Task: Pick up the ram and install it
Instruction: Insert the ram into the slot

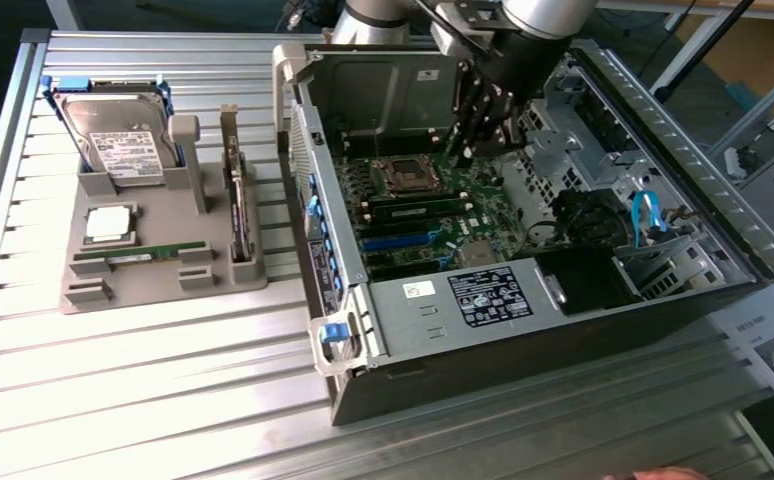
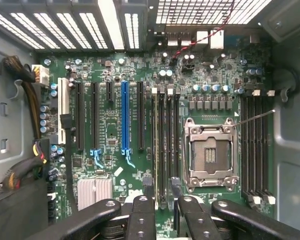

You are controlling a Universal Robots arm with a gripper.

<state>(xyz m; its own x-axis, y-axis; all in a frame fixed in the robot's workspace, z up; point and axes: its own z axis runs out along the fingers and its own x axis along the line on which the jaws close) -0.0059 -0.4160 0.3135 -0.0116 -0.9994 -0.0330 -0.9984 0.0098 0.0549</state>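
The ram point(image 1: 140, 256), a thin green stick, lies flat in the grey holder point(image 1: 160, 290) on the table, at the exterior view's left and outside the computer case. My gripper point(image 1: 478, 148) hangs far from it, inside the open case point(image 1: 547, 330), just above the motherboard point(image 1: 427, 200) near the processor socket point(image 1: 409, 177). In the wrist view my gripper point(image 2: 166, 207) is open, with nothing between its black fingers point(image 2: 141, 212). Below it run the long black memory slots point(image 2: 166, 145) beside the empty socket point(image 2: 208, 155). More slots point(image 2: 255, 145) lie on the socket's other side.
The grey holder also carries a hard drive point(image 1: 120, 145), a square silver processor point(image 1: 107, 223) and an upright dark card point(image 1: 236, 200). The case's drive cage point(image 1: 374, 95) and power supply point(image 1: 494, 295) flank the board. Cables point(image 2: 25, 165) bunch at one side. A hand point(image 1: 654, 473) shows at the table's near edge.
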